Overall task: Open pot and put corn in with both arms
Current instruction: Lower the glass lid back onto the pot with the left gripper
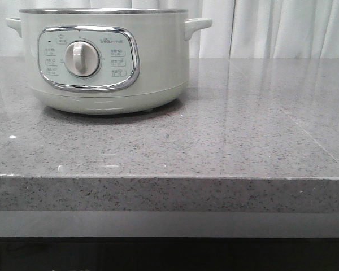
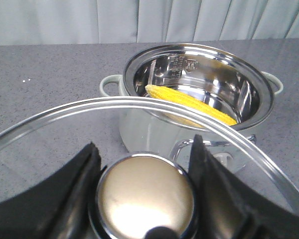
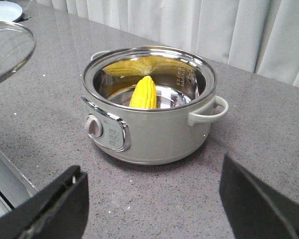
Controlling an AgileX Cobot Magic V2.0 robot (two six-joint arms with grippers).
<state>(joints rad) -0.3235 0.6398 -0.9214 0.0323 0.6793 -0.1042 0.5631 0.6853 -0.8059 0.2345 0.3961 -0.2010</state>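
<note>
holding the glass lid (image 2: 139,107) by its knob (image 2: 145,196) in my left gripper (image 2: 144,164), pot (image 3: 149,109) ahead, open, corn (image 3: 144,93) leaning inside; right gripper (image 3: 154,199) spread, empty.

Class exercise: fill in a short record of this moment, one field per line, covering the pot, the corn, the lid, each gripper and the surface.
pot: pale green electric cooker, open, on the counter
corn: yellow cob lying inside the pot's steel bowl
lid: glass lid off the pot, held by its metal knob
left gripper: shut on the lid's knob, beside the pot
right gripper: open, holding nothing, apart from the pot
surface: grey speckled stone counter
backdrop: pale curtains
</note>
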